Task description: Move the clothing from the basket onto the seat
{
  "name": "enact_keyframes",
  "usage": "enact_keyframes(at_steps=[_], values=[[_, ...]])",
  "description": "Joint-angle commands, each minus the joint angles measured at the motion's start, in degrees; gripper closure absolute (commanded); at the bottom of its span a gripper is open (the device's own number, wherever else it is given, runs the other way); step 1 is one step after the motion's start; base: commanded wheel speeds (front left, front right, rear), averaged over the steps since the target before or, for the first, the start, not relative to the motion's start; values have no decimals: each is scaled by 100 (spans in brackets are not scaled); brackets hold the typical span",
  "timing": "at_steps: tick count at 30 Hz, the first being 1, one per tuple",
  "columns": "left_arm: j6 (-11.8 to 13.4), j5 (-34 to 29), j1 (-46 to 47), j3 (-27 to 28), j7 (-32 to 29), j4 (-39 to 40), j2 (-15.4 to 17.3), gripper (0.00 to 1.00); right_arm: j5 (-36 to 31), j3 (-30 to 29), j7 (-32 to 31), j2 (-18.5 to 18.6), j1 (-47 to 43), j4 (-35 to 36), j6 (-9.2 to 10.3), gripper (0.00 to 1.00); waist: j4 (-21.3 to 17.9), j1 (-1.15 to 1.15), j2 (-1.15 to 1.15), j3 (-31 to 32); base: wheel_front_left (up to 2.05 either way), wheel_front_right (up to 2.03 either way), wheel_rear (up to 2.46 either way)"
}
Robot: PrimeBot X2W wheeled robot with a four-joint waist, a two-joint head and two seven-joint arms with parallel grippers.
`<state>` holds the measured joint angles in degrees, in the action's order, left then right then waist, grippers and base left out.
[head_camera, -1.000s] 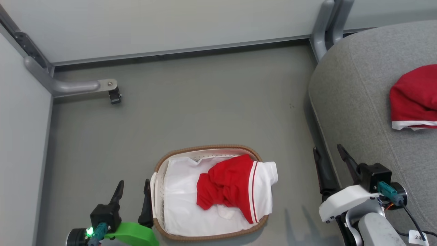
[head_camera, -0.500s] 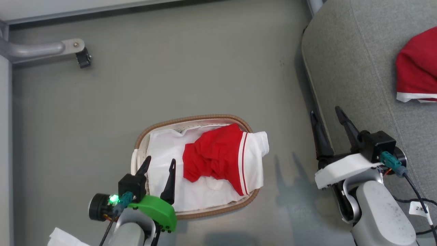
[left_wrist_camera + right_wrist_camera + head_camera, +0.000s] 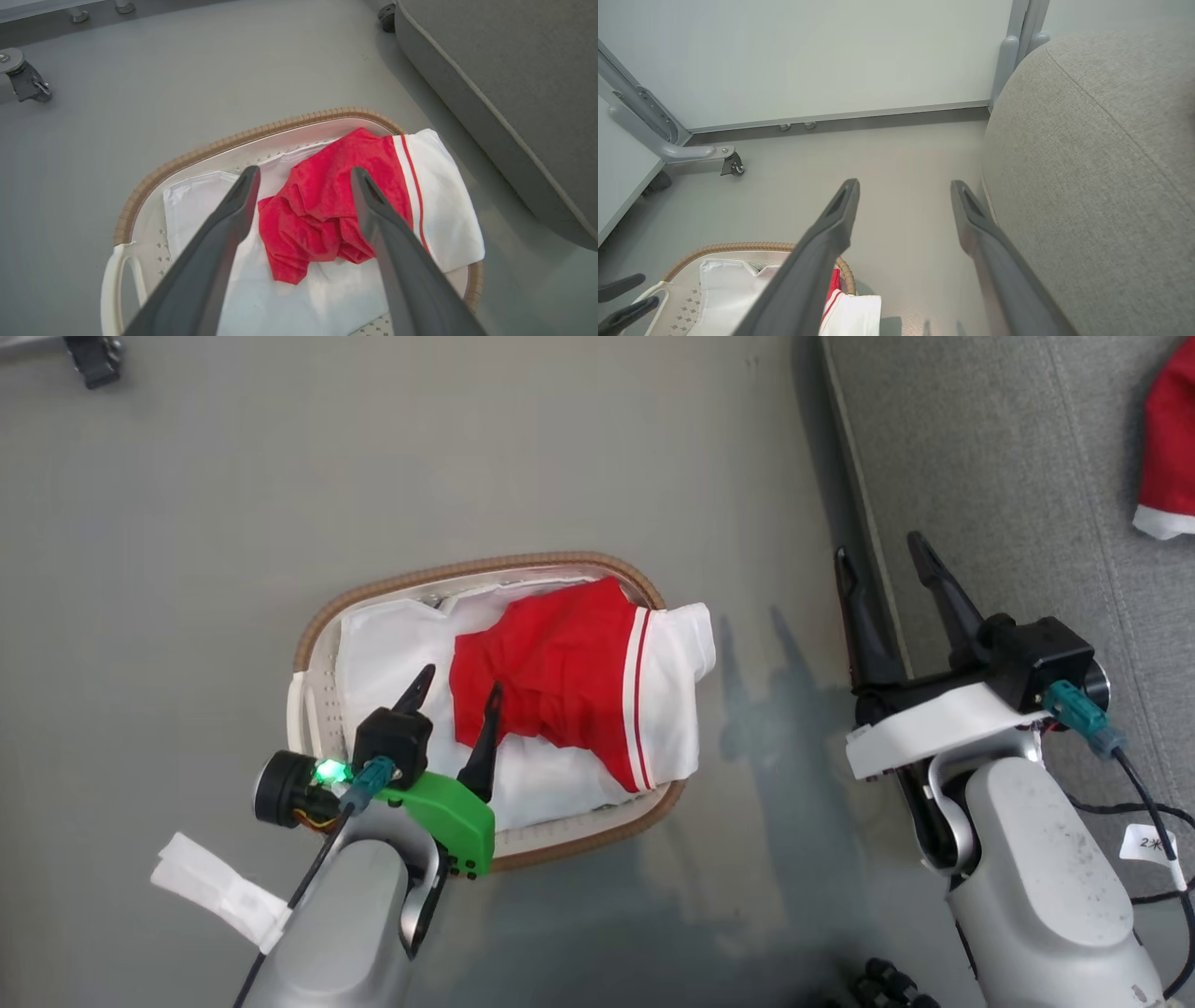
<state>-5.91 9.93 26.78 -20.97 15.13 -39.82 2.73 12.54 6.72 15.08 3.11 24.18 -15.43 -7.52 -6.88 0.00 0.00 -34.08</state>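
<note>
Here the left gripper point(image 3: 461, 679), fingers spread and empty, hovers over the red clothing point(image 3: 551, 663) in the basket point(image 3: 485, 563)

Head view looks straight down on the basket point(image 3: 523, 561) and seat point(image 3: 1008, 476); left wrist view shares both, closer.

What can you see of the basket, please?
The basket is oval, of white perforated plastic with a brown woven rim and a white side handle. It stands upright on the floor near the couch. A white cloth and a red garment lie in it, the garment's white panel draping over the rim. The open left gripper hangs over it.
</note>
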Motion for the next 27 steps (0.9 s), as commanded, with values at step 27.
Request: enact_keyframes(at_steps=[27], values=[[-164,550,1641,-1535,3,-1779,35,0,75,221,12,-8,644,302,6,0,-459,0,0,-1667,0,0,0]])
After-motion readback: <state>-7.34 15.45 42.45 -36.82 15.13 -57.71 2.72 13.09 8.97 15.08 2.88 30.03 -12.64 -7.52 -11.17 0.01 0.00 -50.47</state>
